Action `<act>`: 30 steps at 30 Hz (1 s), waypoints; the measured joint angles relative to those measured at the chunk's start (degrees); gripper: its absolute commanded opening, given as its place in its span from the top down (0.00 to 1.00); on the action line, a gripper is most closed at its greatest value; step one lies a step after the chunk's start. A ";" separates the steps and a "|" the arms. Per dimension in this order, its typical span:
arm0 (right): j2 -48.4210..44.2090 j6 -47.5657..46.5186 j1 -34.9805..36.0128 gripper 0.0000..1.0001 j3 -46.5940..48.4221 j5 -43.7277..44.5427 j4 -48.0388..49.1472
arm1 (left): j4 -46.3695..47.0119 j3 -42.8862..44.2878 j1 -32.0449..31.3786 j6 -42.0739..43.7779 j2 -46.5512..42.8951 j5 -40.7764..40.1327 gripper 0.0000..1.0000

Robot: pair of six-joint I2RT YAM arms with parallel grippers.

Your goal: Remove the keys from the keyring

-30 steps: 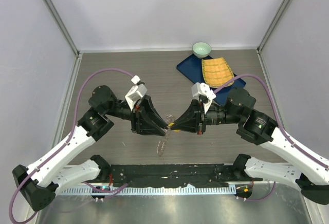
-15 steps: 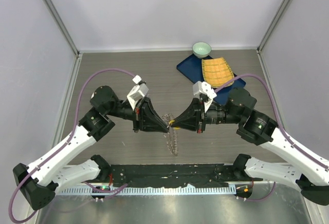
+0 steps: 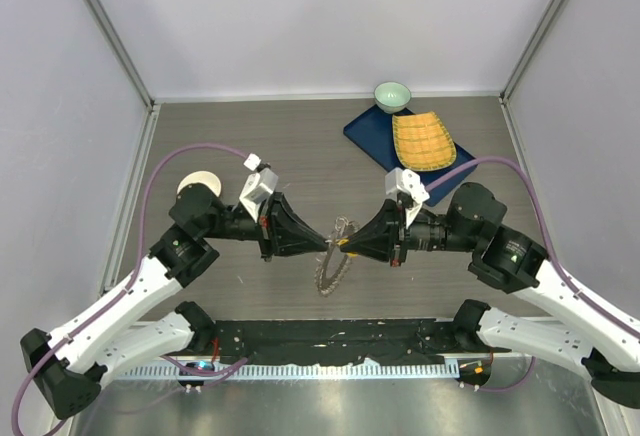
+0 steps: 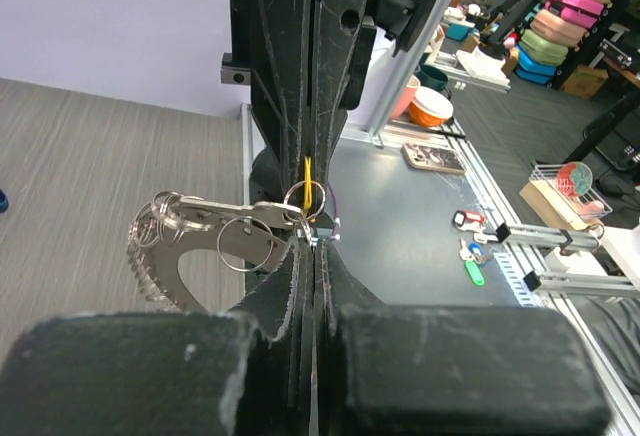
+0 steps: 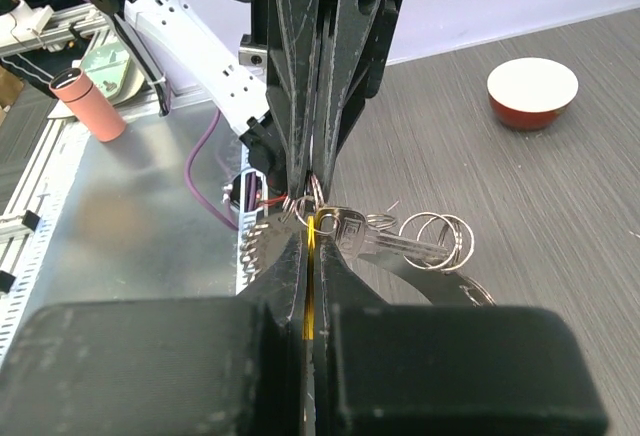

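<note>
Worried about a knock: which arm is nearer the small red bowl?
Left. The left arm has its elbow right beside the red bowl, partly hiding it from above; the right arm lies across the table, past the keyring.

a robot lab, with a test booth built round a desk

plain white walls (image 3: 330,16) and metal posts (image 3: 110,31) box in a grey desk (image 3: 250,136). a left robot arm (image 3: 130,296) and a right robot arm (image 3: 560,286), both white and black, are fixed to a black plate (image 3: 330,336) at the near edge. purple cables (image 3: 200,147) loop off them. past the booth, the left wrist view shows a big work room. it has stacked coloured bins (image 4: 565,26), more metal frame bars (image 4: 560,241), and a shiny metal sheet (image 4: 400,216) with small bits lying on it.
</note>
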 measured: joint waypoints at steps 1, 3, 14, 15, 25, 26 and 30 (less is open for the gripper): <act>-0.17 -0.02 0.00 0.99 -0.15 0.04 0.00 | 1.20 -0.52 0.00 -0.52 -0.26 -0.17 1.00; -0.63 -0.02 0.00 0.99 -0.42 0.09 0.00 | 2.78 -0.70 0.00 -1.92 -0.26 -0.46 1.00; -2.08 -0.02 0.00 0.99 -3.96 1.18 1.51 | 8.74 -1.73 -0.04 -9.16 -0.04 -3.45 1.00; -2.10 0.02 0.00 0.99 -4.20 1.18 1.77 | 8.85 -2.05 -0.04 -9.44 -0.04 -3.87 1.00; -1.97 2.73 0.02 0.99 -7.15 1.38 7.37 | 12.07 -5.55 -0.04 -13.03 -0.55 -8.55 1.00; -1.81 2.84 0.00 0.99 -7.32 1.46 7.67 | 12.24 -6.03 -0.04 -13.31 -0.74 -8.87 1.00; -1.44 3.08 0.02 0.99 -7.96 3.39 8.50 | 13.38 -7.78 -0.04 -14.19 -1.31 -9.64 1.00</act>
